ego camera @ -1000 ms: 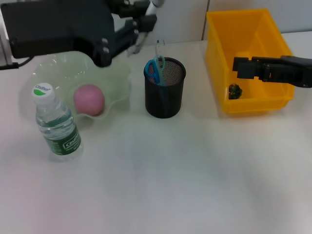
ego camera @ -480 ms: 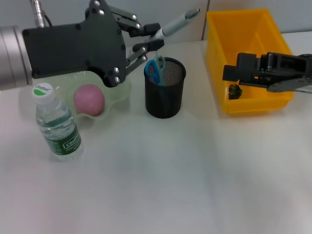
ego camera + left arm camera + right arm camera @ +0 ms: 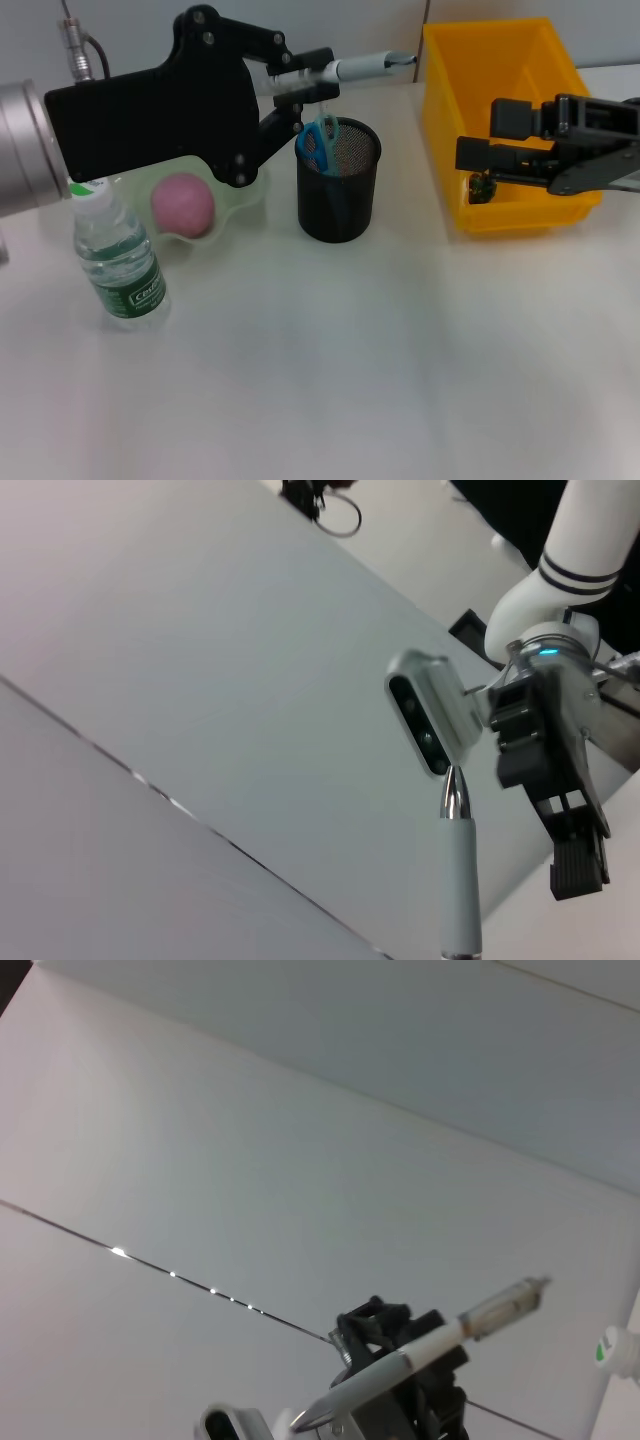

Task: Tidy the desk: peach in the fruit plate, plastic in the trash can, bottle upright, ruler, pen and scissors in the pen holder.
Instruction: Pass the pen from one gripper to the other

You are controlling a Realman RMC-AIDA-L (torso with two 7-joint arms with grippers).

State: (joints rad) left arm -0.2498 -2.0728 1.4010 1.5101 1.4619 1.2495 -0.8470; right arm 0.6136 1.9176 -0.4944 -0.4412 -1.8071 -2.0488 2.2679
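Pen (image 3: 362, 66) sits clamped in our left gripper (image 3: 300, 85), lying level above the holder (image 3: 338, 180) (scissors already inside); next we hand it to the right gripper. Right gripper (image 3: 478, 155), fingers apart, hovers over the bin (image 3: 500, 60).

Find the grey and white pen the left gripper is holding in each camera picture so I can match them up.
Head view: the grey and white pen lies nearly level above the black mesh pen holder, clamped in the left gripper.
Left wrist view: the pen juts from the bottom edge.
Right wrist view: the pen slants across the lower middle.
Shared landmark: the pen's silver tip.
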